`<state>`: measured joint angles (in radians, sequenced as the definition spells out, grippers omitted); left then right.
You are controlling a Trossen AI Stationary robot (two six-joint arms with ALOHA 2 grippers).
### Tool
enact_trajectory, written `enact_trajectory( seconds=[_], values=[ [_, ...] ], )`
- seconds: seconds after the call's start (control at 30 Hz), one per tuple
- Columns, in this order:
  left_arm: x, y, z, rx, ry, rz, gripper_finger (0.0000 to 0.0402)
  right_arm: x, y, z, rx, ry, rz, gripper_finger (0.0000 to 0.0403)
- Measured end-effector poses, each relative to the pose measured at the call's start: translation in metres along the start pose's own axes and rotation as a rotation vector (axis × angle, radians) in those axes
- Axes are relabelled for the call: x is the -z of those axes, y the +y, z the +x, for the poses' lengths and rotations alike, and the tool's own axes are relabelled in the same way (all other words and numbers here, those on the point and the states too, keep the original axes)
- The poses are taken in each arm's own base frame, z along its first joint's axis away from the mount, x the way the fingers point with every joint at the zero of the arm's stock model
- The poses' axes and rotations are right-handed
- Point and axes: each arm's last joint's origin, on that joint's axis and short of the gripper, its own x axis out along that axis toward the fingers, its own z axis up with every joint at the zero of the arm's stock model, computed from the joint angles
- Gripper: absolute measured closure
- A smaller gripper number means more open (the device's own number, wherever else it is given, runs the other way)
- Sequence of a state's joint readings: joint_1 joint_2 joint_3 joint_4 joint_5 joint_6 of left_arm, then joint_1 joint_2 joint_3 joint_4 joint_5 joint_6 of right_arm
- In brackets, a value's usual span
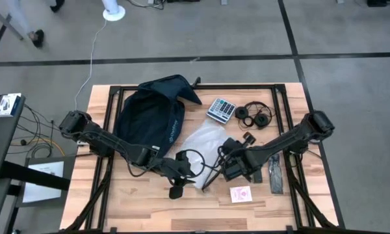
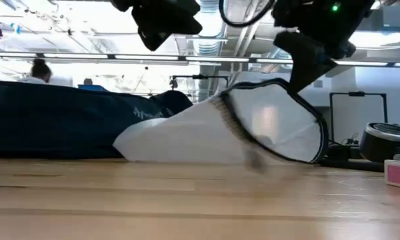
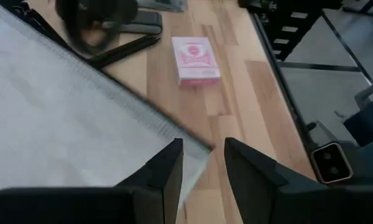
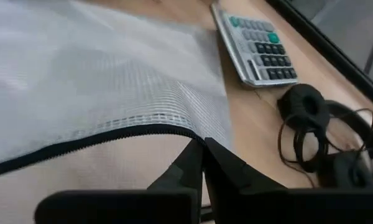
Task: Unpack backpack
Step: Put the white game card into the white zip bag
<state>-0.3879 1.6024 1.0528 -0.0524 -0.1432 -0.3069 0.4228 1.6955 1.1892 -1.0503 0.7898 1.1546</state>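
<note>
Right end effector (image 4: pixel 202 155): clenched on the mesh pouch's (image 4: pixel 99 81) zipper edge.
Left end effector (image 3: pixel 202 171): parted around pouch's corner.
Backpack (image 1: pixel 149 117): on table (image 1: pixel 201 208).

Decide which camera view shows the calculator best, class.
The right wrist view: the calculator shows close, keys visible. The high view shows it small beside the headphones. The low and left wrist views miss it.

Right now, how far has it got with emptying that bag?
Already out on the table: calculator, headphones, pink box. In hand: the right fingers are shut on the mesh pouch's zipper edge, with the left fingers at its corner. The backpack lies alongside; its inside is hidden.
</note>
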Motion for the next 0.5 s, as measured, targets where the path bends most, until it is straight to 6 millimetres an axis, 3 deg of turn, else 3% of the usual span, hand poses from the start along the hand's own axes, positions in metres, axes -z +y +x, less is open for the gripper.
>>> enact_trajectory(
  seconds=[0.3, 0.5],
  values=[
    [-0.007, 0.002, 0.007, -0.042, -0.123, -0.077, 0.029, -0.011, 0.009, 0.008, -0.056, -0.055, 0.099, 0.0403],
    [-0.011, 0.008, 0.007, -0.108, -0.171, -0.172, 0.026, -0.015, 0.009, 0.012, -0.043, -0.078, 0.091, 0.0403]
  ],
)
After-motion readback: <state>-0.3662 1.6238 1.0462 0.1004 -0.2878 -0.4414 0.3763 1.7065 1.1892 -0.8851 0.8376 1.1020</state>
